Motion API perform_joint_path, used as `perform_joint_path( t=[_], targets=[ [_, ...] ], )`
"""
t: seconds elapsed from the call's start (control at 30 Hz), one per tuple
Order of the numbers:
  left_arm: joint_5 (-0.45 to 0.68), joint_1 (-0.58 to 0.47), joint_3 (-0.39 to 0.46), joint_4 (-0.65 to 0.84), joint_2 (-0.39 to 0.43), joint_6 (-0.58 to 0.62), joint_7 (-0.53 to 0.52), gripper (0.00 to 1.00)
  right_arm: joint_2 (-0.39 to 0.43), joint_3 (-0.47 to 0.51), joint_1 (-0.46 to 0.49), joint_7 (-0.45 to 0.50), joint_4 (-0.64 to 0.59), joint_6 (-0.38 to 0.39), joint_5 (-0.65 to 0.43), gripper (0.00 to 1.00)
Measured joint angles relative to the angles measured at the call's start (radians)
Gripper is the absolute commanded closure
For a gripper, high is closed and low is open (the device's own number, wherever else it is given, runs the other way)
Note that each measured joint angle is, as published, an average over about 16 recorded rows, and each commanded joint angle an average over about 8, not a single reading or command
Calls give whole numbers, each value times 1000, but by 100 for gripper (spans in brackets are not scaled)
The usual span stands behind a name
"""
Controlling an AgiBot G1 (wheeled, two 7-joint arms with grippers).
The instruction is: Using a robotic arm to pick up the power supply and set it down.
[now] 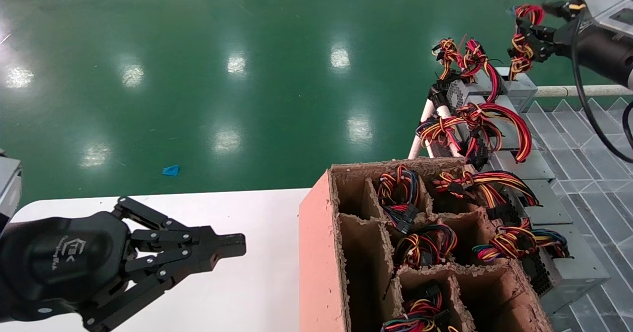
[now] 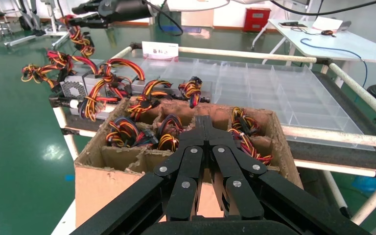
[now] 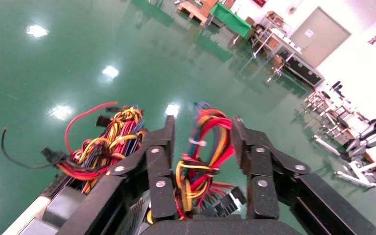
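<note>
The power supply point(image 1: 523, 88) is a grey metal box at the far end of a row on the rack, with its tied bundle of red, yellow and orange wires point(image 1: 521, 45) standing up from it. My right gripper point(image 1: 525, 37) is open and straddles that bundle. In the right wrist view the wires point(image 3: 196, 171) rise between the two spread fingers of the right gripper point(image 3: 200, 125), and the vent face point(image 3: 134, 216) shows below. My left gripper point(image 1: 242, 245) is shut with nothing in it, well above the white table point(image 1: 247, 292). In its wrist view the left gripper point(image 2: 203, 120) points at the cardboard box.
A pink-sided cardboard box point(image 1: 316, 253) with dividers holds several wired units. More grey power supplies point(image 1: 568, 267) with looping cables line the rack's left edge. A clear compartment tray point(image 1: 593, 139) and a white pipe rail point(image 1: 568, 91) lie beyond. Green floor is behind.
</note>
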Motion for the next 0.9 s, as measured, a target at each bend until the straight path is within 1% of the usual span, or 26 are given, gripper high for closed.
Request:
perform_joint_path(
  t=[0.27, 0.53, 0.7, 0.9],
  targets=[
    [0, 0, 0, 0, 0, 0, 0, 100, 0, 0, 13, -11, 10, -13, 0, 0],
    [0, 0, 0, 0, 0, 0, 0, 100, 10, -4, -1, -6, 48, -58, 11, 0],
    [0, 0, 0, 0, 0, 0, 0, 100, 28, -11, -39, 31, 112, -105, 35, 0],
    [0, 0, 0, 0, 0, 0, 0, 100, 61, -19, -111, 116, 228, -173, 87, 0]
  ],
)
